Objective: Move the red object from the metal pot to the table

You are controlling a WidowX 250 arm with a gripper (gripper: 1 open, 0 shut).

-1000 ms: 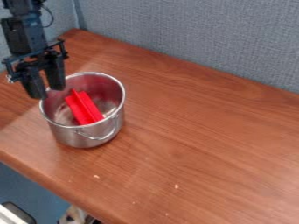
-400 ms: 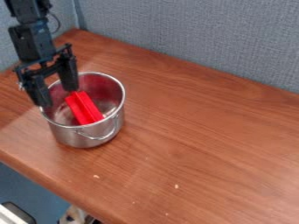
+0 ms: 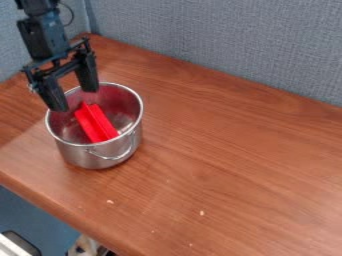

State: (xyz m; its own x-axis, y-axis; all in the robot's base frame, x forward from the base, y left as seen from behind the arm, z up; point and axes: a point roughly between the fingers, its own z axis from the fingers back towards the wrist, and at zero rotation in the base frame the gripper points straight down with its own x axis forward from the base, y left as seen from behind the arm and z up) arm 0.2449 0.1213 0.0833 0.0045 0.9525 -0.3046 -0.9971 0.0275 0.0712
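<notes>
While the gripper [image 3: 75,92] is positioned over the rim of the steel pot [image 3: 94,128] with its two fingers spread apart, the red block [image 3: 95,123] lies inside the pot, which rests on the wood-grain tabletop [image 3: 227,160] near the gray wall [image 3: 234,38].

The pincer [image 3: 74,94] points downward, spread wide open.

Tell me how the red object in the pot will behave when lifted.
The red object looks straight-edged and unbent, so it is probably stiff. Its smooth-looking faces might be slightly slippery. Leaning inside the metal pot, it may scrape or swing against the wall.
</notes>
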